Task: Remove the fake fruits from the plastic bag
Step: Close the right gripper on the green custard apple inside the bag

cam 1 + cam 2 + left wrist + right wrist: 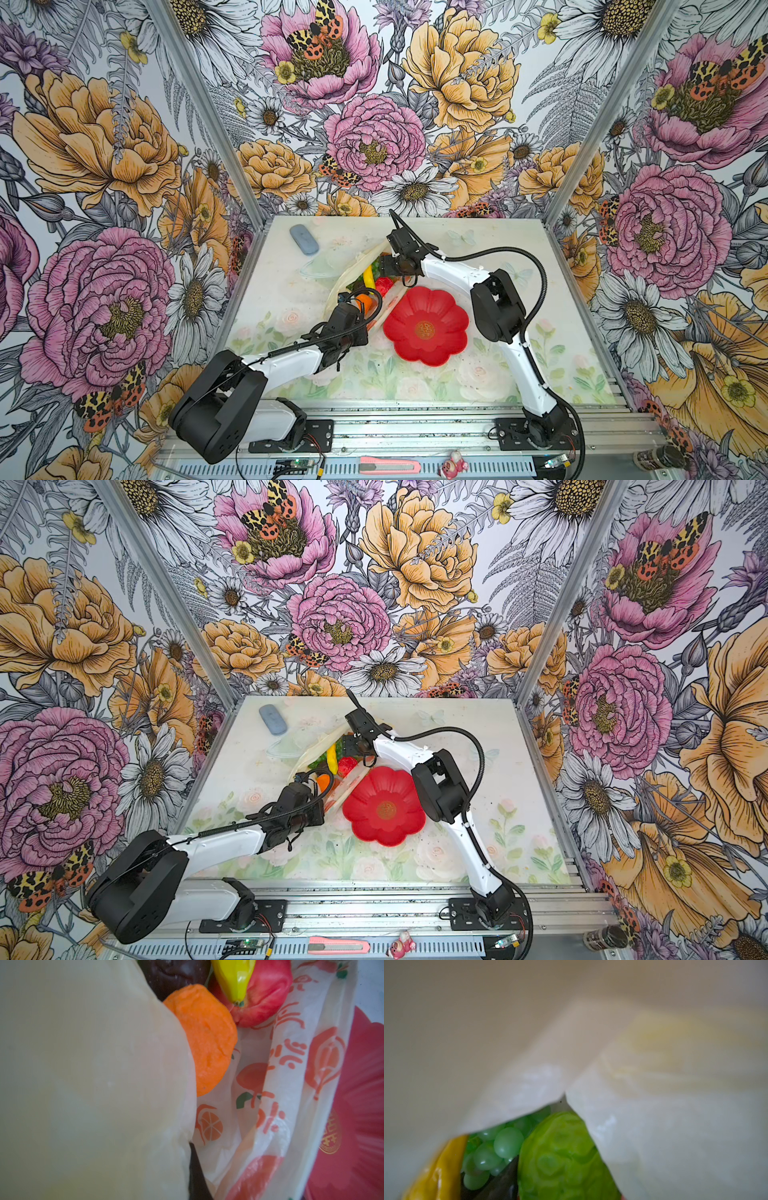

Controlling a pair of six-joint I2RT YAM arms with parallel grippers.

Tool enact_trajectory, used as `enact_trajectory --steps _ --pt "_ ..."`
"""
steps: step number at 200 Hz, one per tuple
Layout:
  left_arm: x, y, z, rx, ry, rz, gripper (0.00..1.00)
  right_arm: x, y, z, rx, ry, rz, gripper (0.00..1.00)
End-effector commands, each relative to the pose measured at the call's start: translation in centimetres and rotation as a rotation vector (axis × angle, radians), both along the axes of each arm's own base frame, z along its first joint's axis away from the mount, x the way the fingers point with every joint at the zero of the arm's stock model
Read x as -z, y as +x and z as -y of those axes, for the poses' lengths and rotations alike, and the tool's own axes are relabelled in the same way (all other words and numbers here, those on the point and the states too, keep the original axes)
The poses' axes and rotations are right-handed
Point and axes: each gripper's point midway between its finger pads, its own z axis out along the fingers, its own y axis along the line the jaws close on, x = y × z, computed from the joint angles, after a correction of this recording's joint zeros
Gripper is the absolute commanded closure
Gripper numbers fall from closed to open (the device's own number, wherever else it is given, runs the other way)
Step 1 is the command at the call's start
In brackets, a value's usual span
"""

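The fruits lie in the bag beside the plate. We see the left gripper clenched on its rim; whether the right gripper, inside the mouth, is open we cannot tell. We fear thin film gets pinched with a fruit, dragging the bag along

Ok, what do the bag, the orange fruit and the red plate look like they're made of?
Plastic bag: thin translucent film, soft sheen; it creases and light passes through.
Orange fruit: probably foam or soft plastic, matte; its surface looks grainy and dented.
Red plate: likely rigid moulded plastic, satin; petal ribs catch soft highlights.
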Motion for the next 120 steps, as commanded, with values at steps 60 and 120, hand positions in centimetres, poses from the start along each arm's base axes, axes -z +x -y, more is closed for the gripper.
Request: enact_trajectory --steps 60,120 --pt "-0.7 0.6 0.1 0.004 0.010 0.026 1.00 -1.3 0.7 0.6 0.006 -0.001 0.031 0.42" --pt "-0.9 0.8 0.2 0.011 0.017 0.027 1.00 -4.9 -0.1 0.4 -0.025 0.043 0.063 0.42"
